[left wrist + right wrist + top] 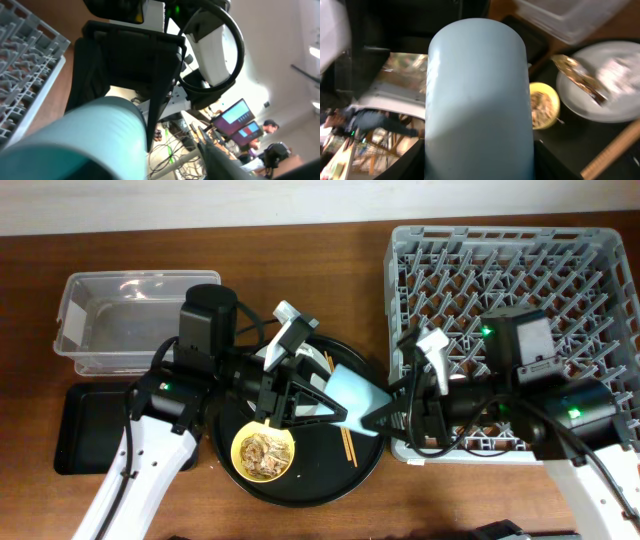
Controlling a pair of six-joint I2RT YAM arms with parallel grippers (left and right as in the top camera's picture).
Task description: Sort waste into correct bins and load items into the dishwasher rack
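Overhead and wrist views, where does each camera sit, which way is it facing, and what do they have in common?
Overhead: fixed above the table, looking straight down on the left arm, right arm, dishwasher rack and blue cup.
Left wrist: on the left arm, facing sideways past the cup toward the right arm and the room; own fingers unclear.
Right wrist: on the right arm, looking down past the cup, between its fingers, to the yellow bowl.
Shared: all three show the blue cup.

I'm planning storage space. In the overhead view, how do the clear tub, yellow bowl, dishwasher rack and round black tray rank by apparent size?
1. dishwasher rack
2. round black tray, partly hidden by the arms
3. clear tub
4. yellow bowl, clearly the smallest
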